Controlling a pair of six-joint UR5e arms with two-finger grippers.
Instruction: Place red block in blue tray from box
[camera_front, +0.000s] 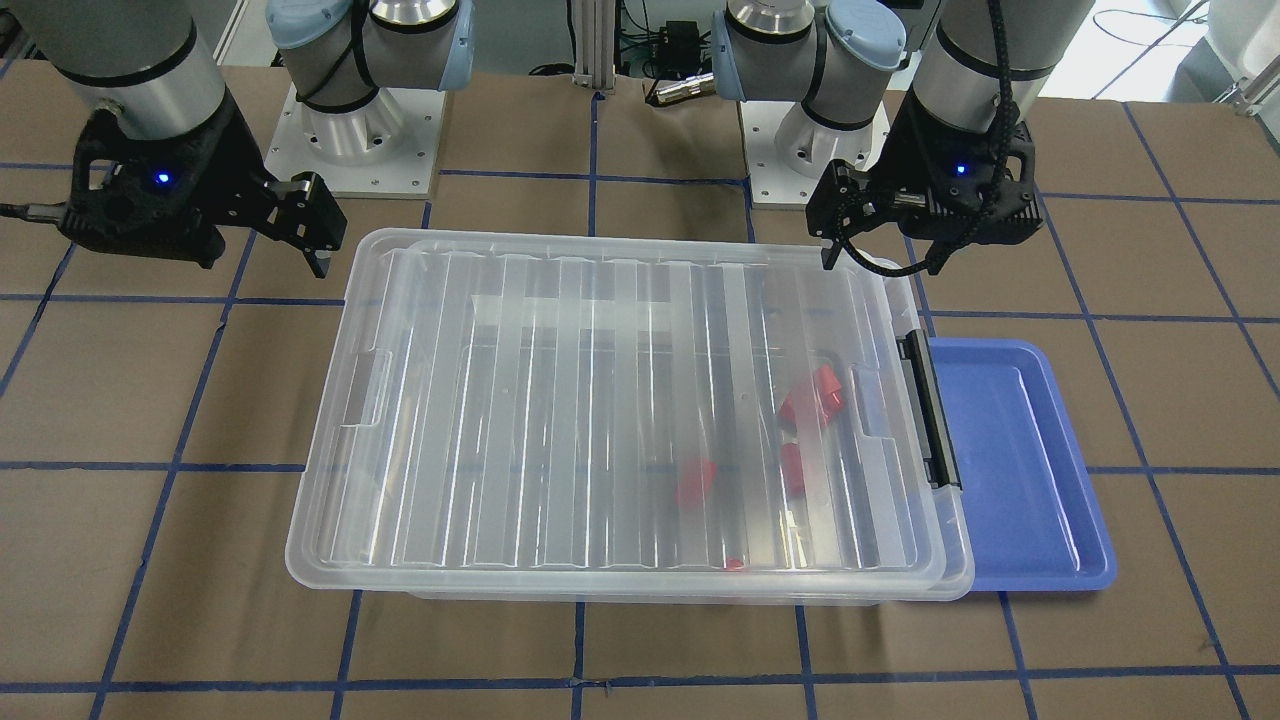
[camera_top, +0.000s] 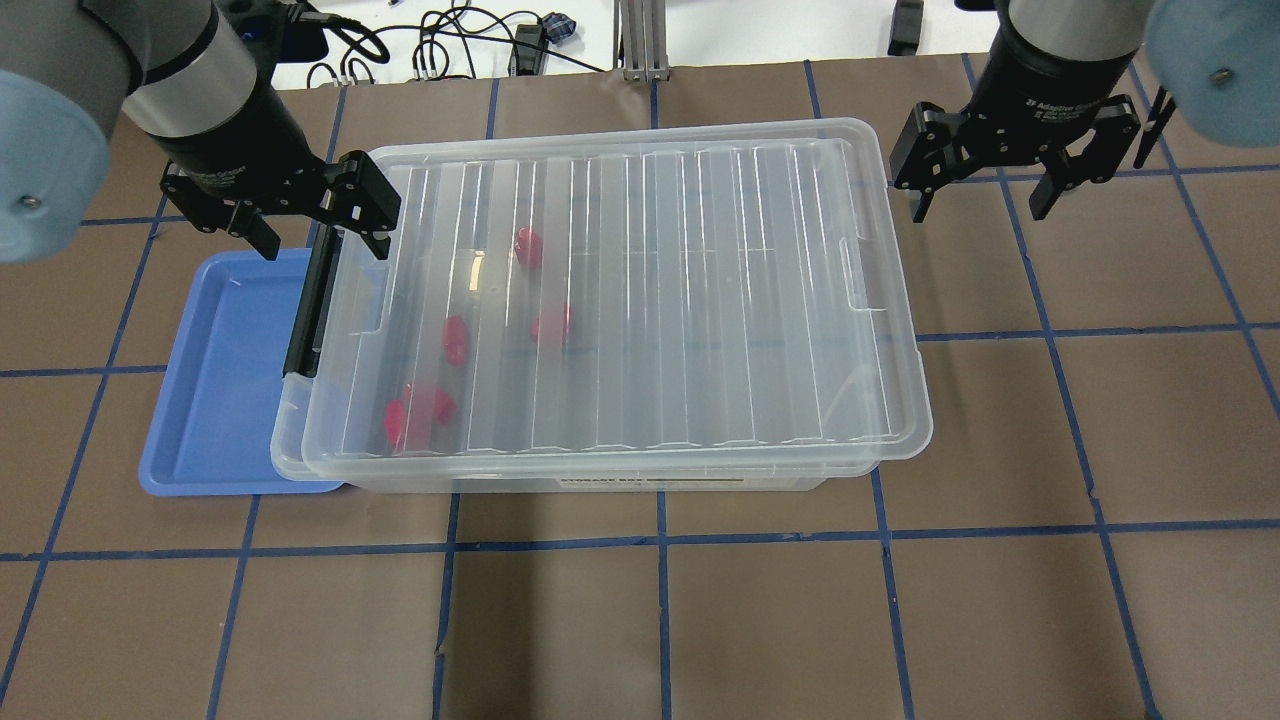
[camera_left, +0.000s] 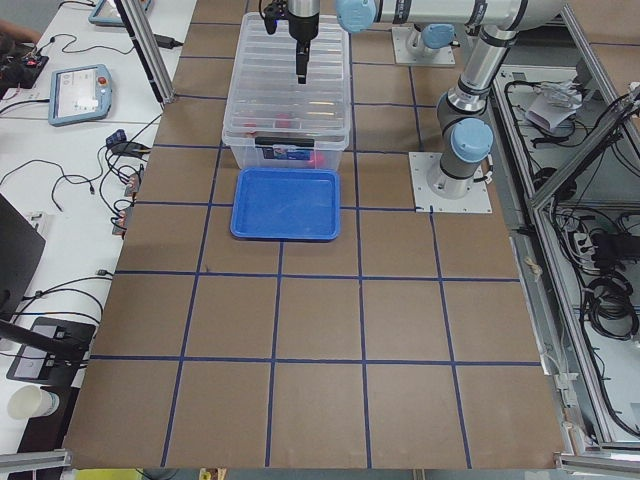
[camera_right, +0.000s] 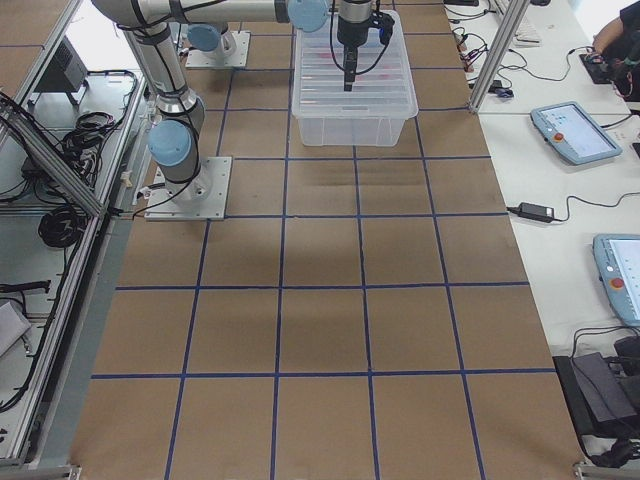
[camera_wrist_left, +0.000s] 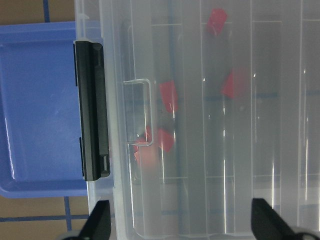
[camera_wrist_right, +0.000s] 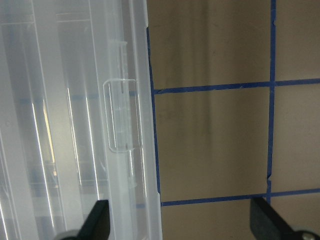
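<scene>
Box (camera_top: 700, 300): clear ribbed plastic, lidded, black latch; red blocks (camera_top: 456, 340) inside. Blue tray (camera_top: 215, 400): shallow, round-cornered, adjacent. Left pincer (camera_top: 315, 225), right pincer (camera_top: 982, 200): spread, empty.

Under my left gripper (camera_top: 320, 238) the ribbed lid (camera_top: 700, 300) shuts off the box (camera_top: 600, 480) and its red blocks (camera_top: 455, 340); the blue tray (camera_top: 220, 400) just outboard lies unobstructed; under my right gripper (camera_top: 980, 210), bare table (camera_top: 1100, 420)

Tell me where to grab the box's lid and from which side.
Take the lid by its thin overhanging lip at the end away from the black latch, coming from the robot's right, near the open right pincer. That end shows no clip; the flat ribbed top offers nothing to pinch. The latch is already unhooked from the lid.
</scene>
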